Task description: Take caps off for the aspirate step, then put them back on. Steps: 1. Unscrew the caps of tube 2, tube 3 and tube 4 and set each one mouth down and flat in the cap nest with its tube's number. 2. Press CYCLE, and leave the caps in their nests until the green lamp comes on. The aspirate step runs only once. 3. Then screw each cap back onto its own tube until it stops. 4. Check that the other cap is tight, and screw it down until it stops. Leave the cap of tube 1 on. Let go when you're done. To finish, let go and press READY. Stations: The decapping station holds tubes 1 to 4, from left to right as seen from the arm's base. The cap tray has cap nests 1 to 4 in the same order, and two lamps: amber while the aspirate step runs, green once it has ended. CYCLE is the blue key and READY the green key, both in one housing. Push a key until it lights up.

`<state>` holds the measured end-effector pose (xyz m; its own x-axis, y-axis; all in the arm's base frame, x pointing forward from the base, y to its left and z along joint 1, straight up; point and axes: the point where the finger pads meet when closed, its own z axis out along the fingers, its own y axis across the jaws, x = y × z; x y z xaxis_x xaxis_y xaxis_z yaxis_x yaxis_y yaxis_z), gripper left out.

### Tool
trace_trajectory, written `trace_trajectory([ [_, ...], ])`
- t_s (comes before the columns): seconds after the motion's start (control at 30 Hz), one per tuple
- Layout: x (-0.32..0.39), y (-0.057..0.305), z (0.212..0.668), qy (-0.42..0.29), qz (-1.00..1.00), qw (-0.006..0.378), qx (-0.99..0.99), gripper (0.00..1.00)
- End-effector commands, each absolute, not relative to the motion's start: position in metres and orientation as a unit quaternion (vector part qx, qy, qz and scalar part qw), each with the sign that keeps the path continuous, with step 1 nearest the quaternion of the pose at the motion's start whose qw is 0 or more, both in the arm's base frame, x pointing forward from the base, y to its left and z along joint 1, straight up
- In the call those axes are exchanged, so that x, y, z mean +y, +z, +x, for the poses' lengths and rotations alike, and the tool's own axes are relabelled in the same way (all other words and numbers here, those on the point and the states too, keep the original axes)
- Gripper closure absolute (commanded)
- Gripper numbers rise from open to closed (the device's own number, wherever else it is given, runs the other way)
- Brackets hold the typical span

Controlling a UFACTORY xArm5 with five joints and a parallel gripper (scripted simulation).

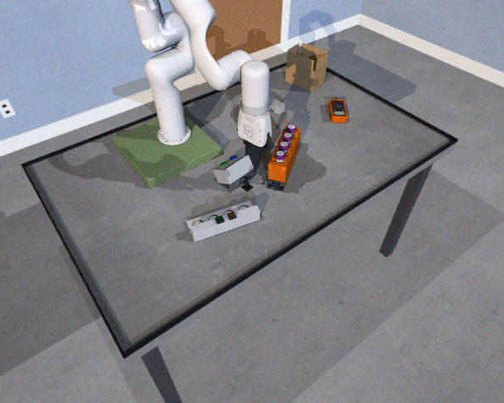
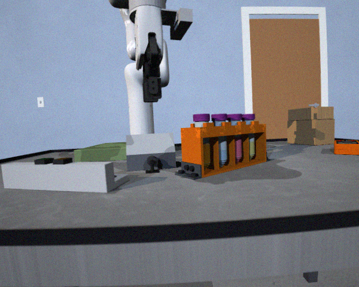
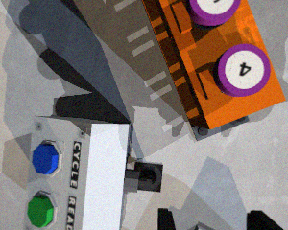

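The orange decapping station point(image 1: 283, 158) point(image 2: 222, 148) holds its tubes, each with a purple cap on. In the wrist view I see cap 4 point(image 3: 243, 70) at the rack's end and part of cap 3 point(image 3: 213, 7). The grey key housing point(image 1: 233, 172) point(image 3: 82, 177) carries the blue CYCLE key point(image 3: 45, 159) and the green READY key point(image 3: 40, 210), both unlit. The white cap tray point(image 1: 223, 222) point(image 2: 57, 176) has empty nests and dark lamps. My gripper point(image 1: 254, 156) point(image 2: 151, 89) point(image 3: 206, 222) hangs above the gap between housing and rack, partly open and empty.
A black knob point(image 3: 146, 174) sticks out of the housing's side. A cardboard box point(image 1: 306, 66) and an orange meter point(image 1: 338, 110) lie at the far side. The arm stands on a green base plate point(image 1: 165, 149). The grey key housing sits beside the rack.
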<state>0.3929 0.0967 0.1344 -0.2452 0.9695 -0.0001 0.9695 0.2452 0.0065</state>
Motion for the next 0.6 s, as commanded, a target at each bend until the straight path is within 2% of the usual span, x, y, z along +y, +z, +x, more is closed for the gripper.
trace_trajectory([
  [0.0,0.0970,0.1356,0.3940,0.005,0.579,0.000,0.815,0.54],
  [0.57,0.0970,0.1356,0.3940,0.002,0.473,0.001,0.881,0.54],
])
